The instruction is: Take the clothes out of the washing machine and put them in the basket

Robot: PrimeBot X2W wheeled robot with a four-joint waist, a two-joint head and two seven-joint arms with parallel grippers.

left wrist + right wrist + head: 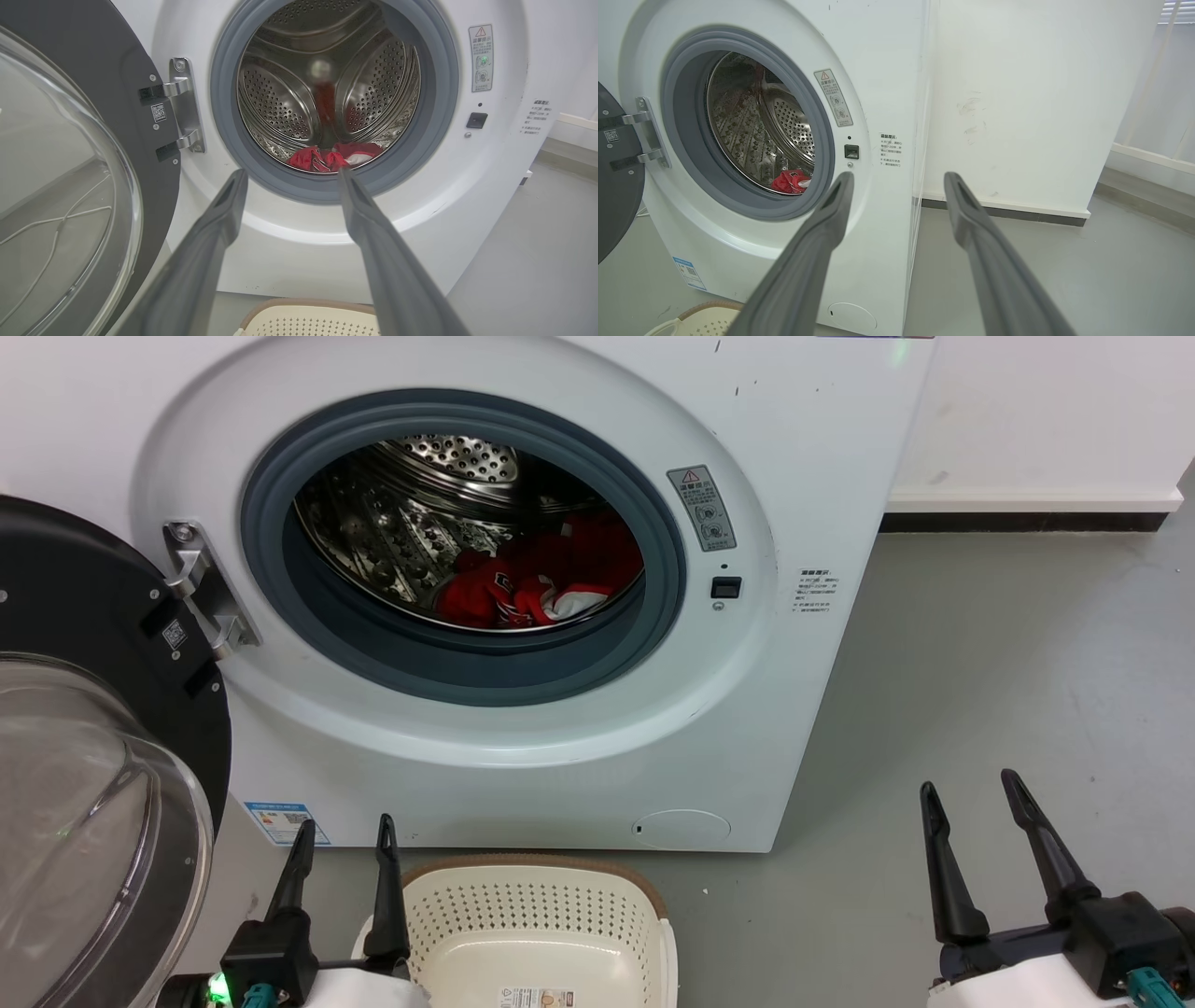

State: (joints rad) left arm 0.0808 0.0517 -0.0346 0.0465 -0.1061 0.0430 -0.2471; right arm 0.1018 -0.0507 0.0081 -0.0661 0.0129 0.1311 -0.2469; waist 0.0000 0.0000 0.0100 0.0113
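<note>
While the door (103, 616) hangs swung wide at left, head view has the clothes (541, 581) bunched low in the drum (411, 523) of the washing machine (523, 784), basket (532, 907) on floor (980, 663) just before it, left gripper (345, 824) and right gripper (969, 782) both spread, holding nothing. Left wrist: fingers (373, 233) apart, clothes beyond tips. Right wrist: fingers apart, clothes low in drum.

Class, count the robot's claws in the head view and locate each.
2. The left claw is lower left, beside the basket; the right claw is lower right, above the floor.
</note>
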